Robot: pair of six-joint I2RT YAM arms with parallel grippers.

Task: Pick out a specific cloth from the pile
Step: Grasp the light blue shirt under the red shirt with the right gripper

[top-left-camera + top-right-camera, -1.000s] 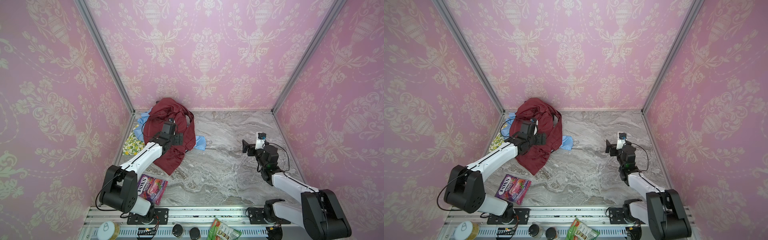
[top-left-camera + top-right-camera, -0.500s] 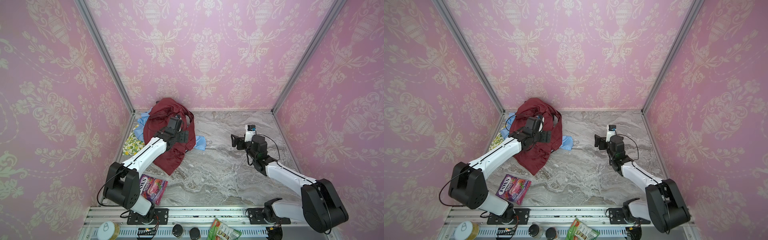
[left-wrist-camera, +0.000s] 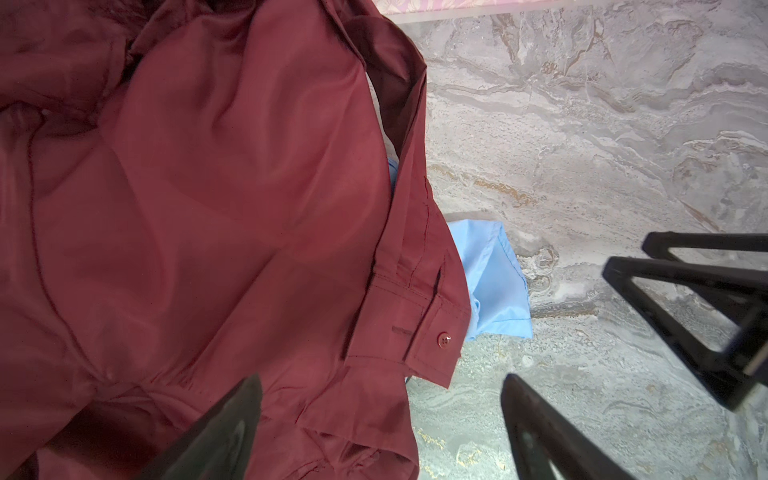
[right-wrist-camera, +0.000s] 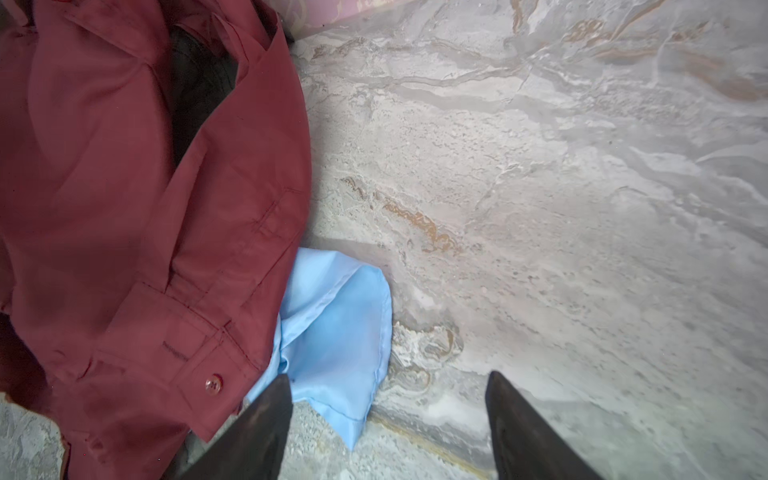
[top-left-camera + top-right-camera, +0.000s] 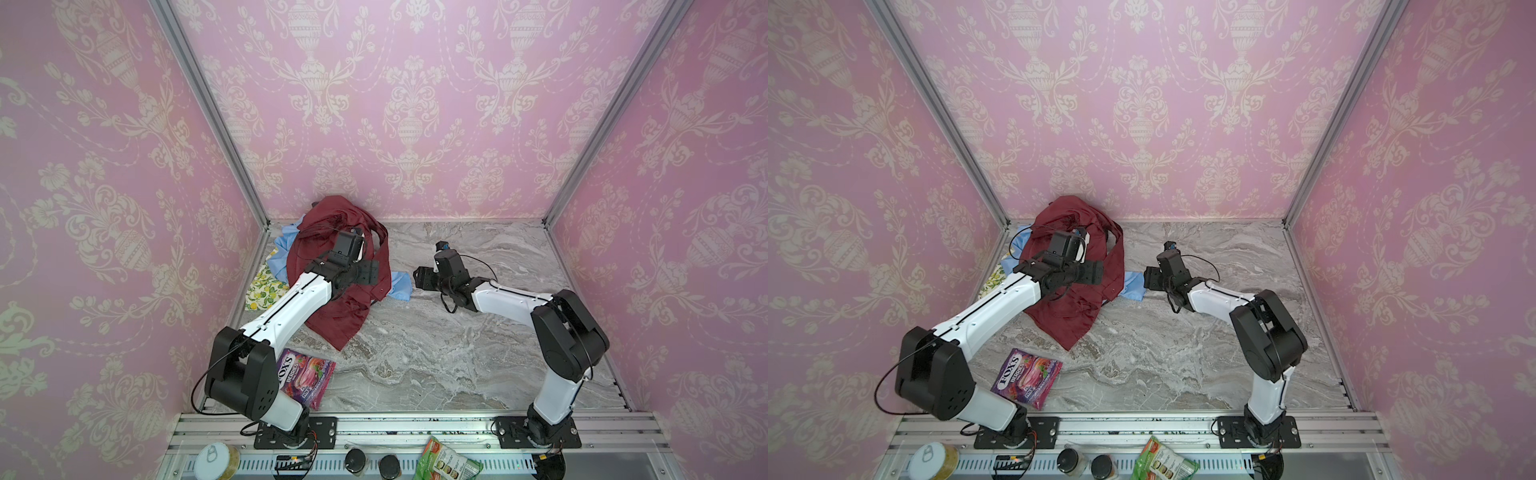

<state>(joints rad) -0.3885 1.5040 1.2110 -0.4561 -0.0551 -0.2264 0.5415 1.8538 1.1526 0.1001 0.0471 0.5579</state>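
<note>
The pile sits in the back left corner, with a shiny maroon shirt on top. The light sky-blue cloth lies mostly under it; one corner pokes out on the marble at the shirt's right edge. My left gripper hovers open above the maroon cuff, holding nothing. My right gripper is open just right of the blue corner. That corner lies just left of and below its fingers without being gripped.
A lemon-print cloth lies at the pile's left edge, and a dark grey piece shows inside the shirt. A purple candy bag lies by the left arm's base. Pink walls enclose three sides. Bare marble spreads to the right.
My right arm has swung left across the marble to the blue corner, and its jaws have narrowed somewhat. My left gripper has shifted slightly farther over the maroon shirt.
</note>
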